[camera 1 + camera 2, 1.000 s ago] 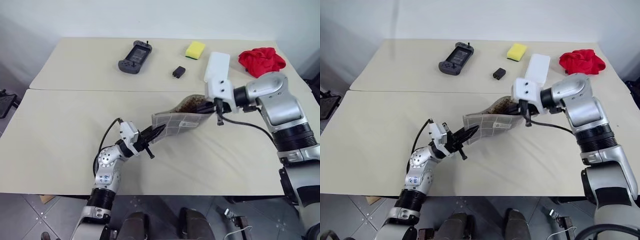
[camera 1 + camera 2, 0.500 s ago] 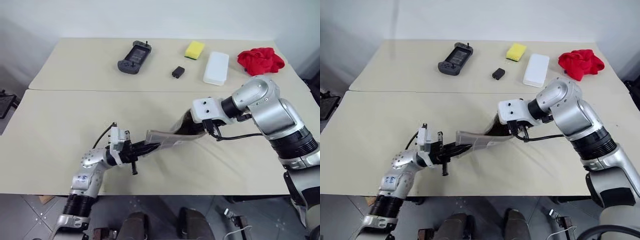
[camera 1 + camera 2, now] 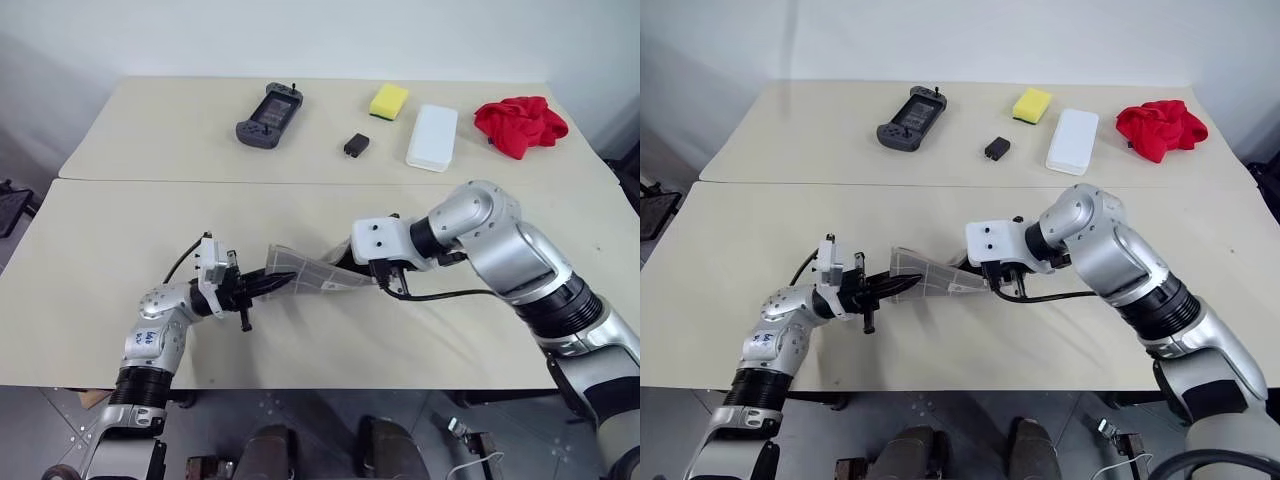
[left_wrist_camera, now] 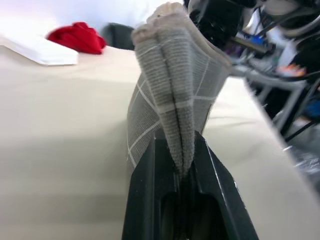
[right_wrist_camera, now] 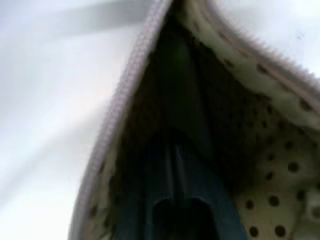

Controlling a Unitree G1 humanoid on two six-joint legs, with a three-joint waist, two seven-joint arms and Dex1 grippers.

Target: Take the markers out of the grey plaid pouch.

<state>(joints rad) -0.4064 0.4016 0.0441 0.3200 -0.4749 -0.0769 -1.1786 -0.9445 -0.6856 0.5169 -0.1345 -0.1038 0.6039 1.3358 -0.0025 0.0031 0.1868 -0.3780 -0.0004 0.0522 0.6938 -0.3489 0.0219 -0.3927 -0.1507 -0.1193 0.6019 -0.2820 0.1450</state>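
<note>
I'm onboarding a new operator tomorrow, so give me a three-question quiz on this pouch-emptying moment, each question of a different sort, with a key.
1. True or false: the left gripper is shut on one end of the grey plaid pouch.
2. Where do the right gripper's fingers reach? A) onto the red cloth B) inside the pouch's open mouth C) onto the yellow sponge
3. Fill in: the white box lies between the sponge and the ____ cloth.

Key
1. True; the left wrist view shows fabric pinched between the fingers.
2. B; dotted lining surrounds them.
3. red
</note>
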